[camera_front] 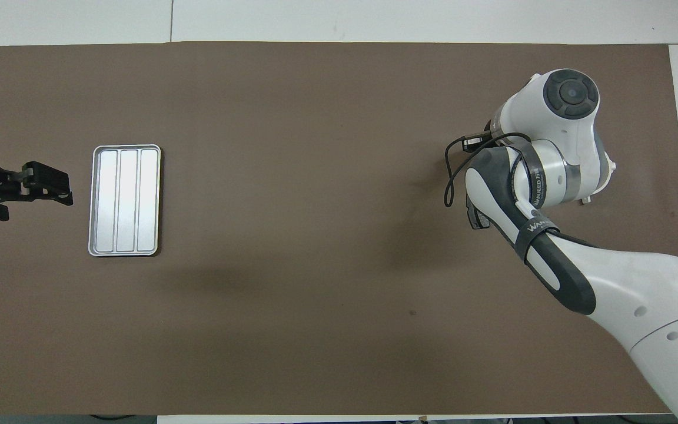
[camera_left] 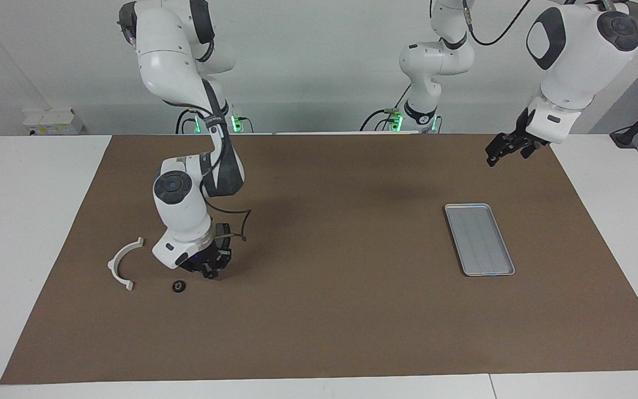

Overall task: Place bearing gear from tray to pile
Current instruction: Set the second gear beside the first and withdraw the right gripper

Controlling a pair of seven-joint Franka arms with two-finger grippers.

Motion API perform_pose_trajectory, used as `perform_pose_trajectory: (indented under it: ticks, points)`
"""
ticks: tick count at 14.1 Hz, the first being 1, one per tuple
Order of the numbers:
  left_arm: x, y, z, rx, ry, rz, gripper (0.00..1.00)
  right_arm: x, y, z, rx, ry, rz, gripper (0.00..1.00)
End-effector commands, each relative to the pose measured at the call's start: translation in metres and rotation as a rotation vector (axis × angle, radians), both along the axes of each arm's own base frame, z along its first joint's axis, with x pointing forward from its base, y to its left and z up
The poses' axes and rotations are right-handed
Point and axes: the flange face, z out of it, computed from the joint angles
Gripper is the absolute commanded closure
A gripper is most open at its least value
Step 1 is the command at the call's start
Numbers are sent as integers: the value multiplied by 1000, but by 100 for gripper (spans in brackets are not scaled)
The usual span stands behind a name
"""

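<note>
Plainly, the placing step was judged all but finished. Lowest in the facing view, toward the right arm's end of the bench [camera_left: 31,233], the bearing gear [camera_left: 179,286] was seen lying on the brown mat [camera_left: 319,332] as a small dark ring touched by nothing. A little higher in the frame, the white bracket [camera_left: 123,264] of the pile was found near the gear but apart from it. The rest of the pile was largely covered by the right arm.

The right gripper [camera_left: 209,270] was held low over the mat, just beside the gear, with its fingers closed on something. What was held between them could not be made out. In the overhead view it was hidden under its own wrist.

At mid-height of the frame, toward the left arm's end, the tray [camera_left: 479,239] was shown bare. Higher up, the left gripper [camera_left: 503,151] was hung over the mat near the tray with its fingers spread apart, and that arm was taken to be waiting.

For the next move, opening the right gripper to release what it held was thought to be called for. The gear and the covered parts beneath the arm should not be nudged.
</note>
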Motion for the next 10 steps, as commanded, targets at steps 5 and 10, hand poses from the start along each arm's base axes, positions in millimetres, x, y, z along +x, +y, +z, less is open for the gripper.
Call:
perform_pose_trajectory:
  ticks: [5,10]
  points:
    - [-7,-1,2,-10,-12,-6,0,-4,7,-21,23,-35,-28,100]
    - [-7,0,2,-10,-12,-4,0,-3,8,-19,29,-40,-72,28]
